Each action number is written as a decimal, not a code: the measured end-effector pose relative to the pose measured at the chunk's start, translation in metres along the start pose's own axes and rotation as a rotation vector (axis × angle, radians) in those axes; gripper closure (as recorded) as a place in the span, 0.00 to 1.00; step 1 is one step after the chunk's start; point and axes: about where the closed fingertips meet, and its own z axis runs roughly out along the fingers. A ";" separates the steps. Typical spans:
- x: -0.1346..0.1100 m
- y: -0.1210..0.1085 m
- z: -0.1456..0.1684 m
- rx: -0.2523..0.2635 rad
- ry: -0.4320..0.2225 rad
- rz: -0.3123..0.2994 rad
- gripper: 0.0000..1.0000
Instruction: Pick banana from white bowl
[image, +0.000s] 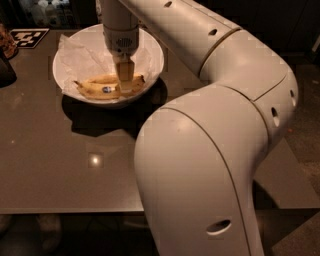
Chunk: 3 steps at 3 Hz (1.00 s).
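The white bowl (152, 67) stands at the back left of the dark table. The banana (97, 87), yellow with brown freckles and a small dark blue sticker, lies curved along the bowl's near side. A crinkled white paper sheet (82, 57) lies in the bowl behind it. My gripper (125, 85) reaches straight down into the bowl and sits on the banana's right half. The fingers overlap the banana, which still rests in the bowl.
The dark glossy table (60, 165) runs to a front edge near the bottom. A black-and-white marker tag (29, 37) lies at the back left. A dark object (6, 70) stands at the left edge. My large white arm (210, 150) fills the right half.
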 end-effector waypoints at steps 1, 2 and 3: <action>0.002 -0.001 0.001 -0.006 0.005 0.001 0.60; 0.004 -0.001 0.002 -0.011 0.008 -0.001 0.63; 0.006 -0.002 0.004 -0.016 0.014 -0.006 0.62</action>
